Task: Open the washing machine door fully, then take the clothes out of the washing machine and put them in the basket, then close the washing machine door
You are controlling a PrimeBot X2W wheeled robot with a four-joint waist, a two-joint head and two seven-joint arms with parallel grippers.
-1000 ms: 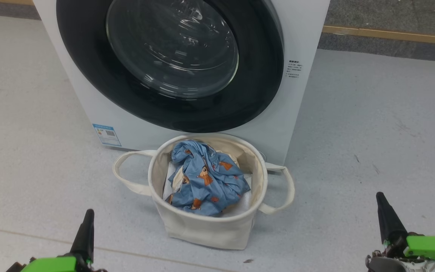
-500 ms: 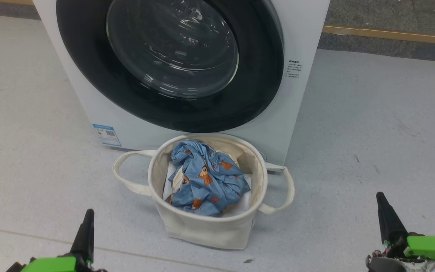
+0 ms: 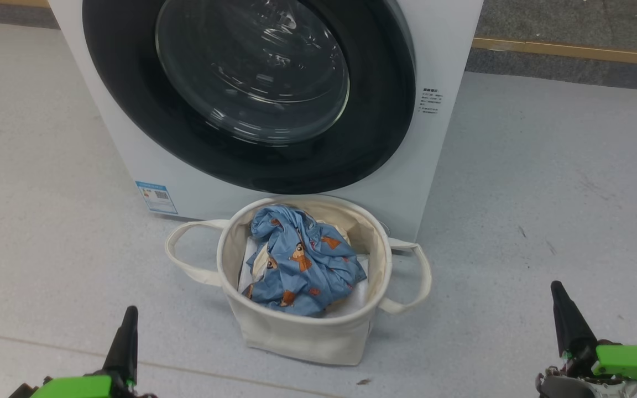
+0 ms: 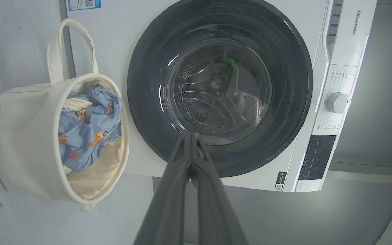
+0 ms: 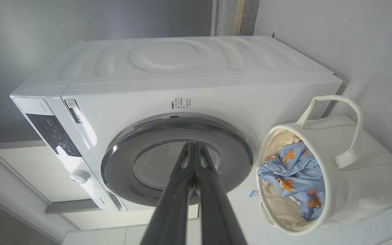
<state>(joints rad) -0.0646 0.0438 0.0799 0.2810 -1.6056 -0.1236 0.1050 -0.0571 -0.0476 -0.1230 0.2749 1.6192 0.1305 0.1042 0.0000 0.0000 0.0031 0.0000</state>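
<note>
Washing machine door [image 3: 252, 77] sits closed on the washing machine [image 3: 445, 50]; clothes [image 3: 302, 265] lie in the basket [image 3: 296, 342] just in front, and the drum looks empty, though glare blurs it. Left gripper [image 3: 125, 337] and right gripper [image 3: 567, 320] are pinched together, holding nothing. All 3 steps look done; next only calls for a latch check.

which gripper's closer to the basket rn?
Left, going by the head view. The left gripper sits off the basket's lower left; the right gripper is farther out, off its lower right. Both shut.
</note>
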